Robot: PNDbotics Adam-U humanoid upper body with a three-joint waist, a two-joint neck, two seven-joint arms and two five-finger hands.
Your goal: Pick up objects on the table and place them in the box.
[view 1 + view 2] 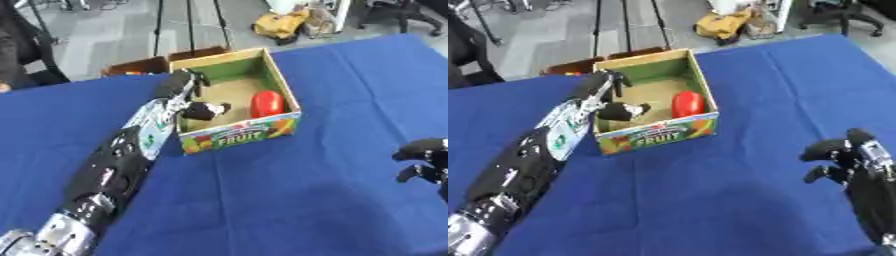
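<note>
- Blue cloth point(289, 200) covers the counter across nearly the whole view.
- Box point(280, 82): open-topped cardboard, green inner walls, tan floor, front panel printed with fruit and the word "FRUIT"; it stands on the cloth toward the far left-centre.
- Red object point(267, 103): rounded, lying inside the box against its right wall, near the front corner.
- Left arm point(118, 165): black with silver joints, reaching from the lower left corner diagonally up to the box's left wall.
- Left hand point(188, 95): positioned over the box's left rim, with fingers point(206, 110) curled down inside the box. They grasp nothing; the dark shape with a pale patch at the fingertips is part of the hand.
- Right hand point(842, 155): low at the right edge, above the cloth, well apart from the box; fingers curled inward, grasping nothing.
- Second box point(140, 65): brown, just behind the first box's far left corner.
- Yellow bundle point(280, 24): on the floor beyond the counter.
</note>
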